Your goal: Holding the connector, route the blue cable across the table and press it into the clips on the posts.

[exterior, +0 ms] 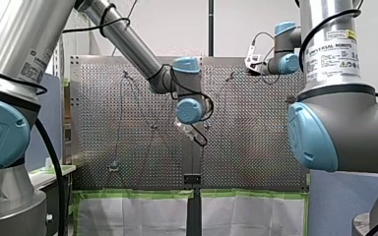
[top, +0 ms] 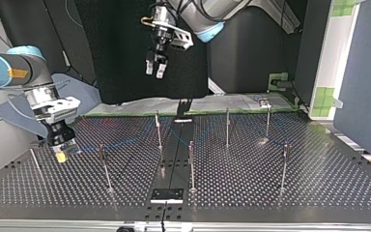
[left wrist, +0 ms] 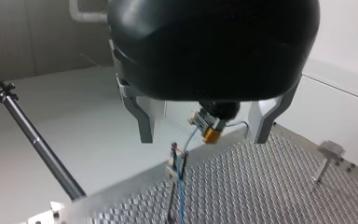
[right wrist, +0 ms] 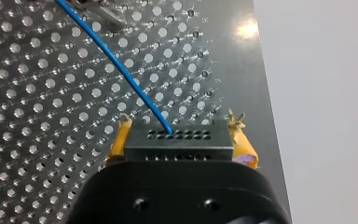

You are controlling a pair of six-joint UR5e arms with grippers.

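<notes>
Okay, jaws first: my right gripper (right wrist: 181, 135) is pinching the black connector (right wrist: 177, 148) squarely between its yellow pads (right wrist: 120, 142). The blue cable (right wrist: 121, 70) is leaving the connector's face and slanting away low over the perforated table (right wrist: 37, 140). My left gripper (top: 154, 71) is hanging high above the table, fingers spread, holding nothing. Through the left wrist view, the cable is dropping from the connector to a clip (left wrist: 175, 156) atop a post (left wrist: 171, 196) and running on down beside it; whether it is seated there, I cannot tell. In the top view my right gripper is working low near the table's corner at the view's left, a faint blue line stretching from it toward the nearest tall post (top: 104, 164). I'm reading this as the routing step, well along, with the connector out at the end of its run. The next move is calling for a taut line, the cable lined up over the clip's mouth, then a straight push down without twisting the connector. My right arm is coming in level with its wrist turned down; my left arm is bending at the elbow, wrist tipped toward the table.
</notes>
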